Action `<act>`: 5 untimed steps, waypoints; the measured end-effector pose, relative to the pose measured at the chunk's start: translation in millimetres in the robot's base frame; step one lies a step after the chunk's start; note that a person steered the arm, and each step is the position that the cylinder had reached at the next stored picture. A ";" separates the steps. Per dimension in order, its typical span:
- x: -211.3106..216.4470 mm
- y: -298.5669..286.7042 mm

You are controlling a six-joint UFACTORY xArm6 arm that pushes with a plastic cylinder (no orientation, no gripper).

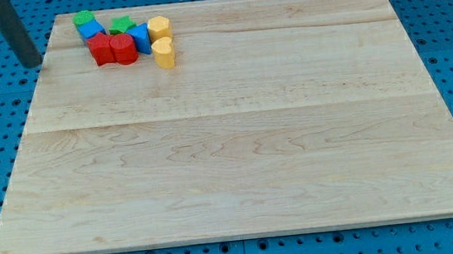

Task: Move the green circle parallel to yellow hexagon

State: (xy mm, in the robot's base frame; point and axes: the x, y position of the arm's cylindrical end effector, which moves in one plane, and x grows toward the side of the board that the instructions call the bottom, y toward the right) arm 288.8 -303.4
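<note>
I judge nothing done yet: my tip (31, 62), a bare rod holding nothing, sits off the bench's top-left corner, while the green circle (83, 19) lies clustered there near the yellow hexagon (158, 27).
</note>
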 end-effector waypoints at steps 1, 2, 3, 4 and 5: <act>-54.4 26.9; -62.9 83.6; -64.1 129.5; -80.0 105.6; -96.7 92.2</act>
State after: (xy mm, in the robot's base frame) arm 192.1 -211.1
